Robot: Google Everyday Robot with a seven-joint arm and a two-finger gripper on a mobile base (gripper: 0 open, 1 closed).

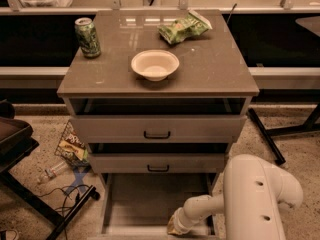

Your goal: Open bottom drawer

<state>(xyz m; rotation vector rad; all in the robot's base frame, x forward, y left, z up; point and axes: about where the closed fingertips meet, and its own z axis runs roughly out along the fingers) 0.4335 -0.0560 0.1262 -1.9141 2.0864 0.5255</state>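
The grey cabinet (158,87) has three drawers. The bottom drawer (150,204) stands pulled far out, and its empty inside shows. Its front panel and handle lie at or below the lower edge of the view. My gripper (176,226) is at the end of the white arm (207,208), low over the front right part of the bottom drawer, by its front edge. The middle drawer (158,163) and the top drawer (157,129) are both shut, and each shows a small black bar handle.
On the cabinet top are a green can (87,37), a white bowl (155,64) and a green snack bag (184,28). A dark chair base (30,194), cables, a bottle and a snack packet (71,146) lie on the floor to the left. A black table leg (265,136) stands to the right.
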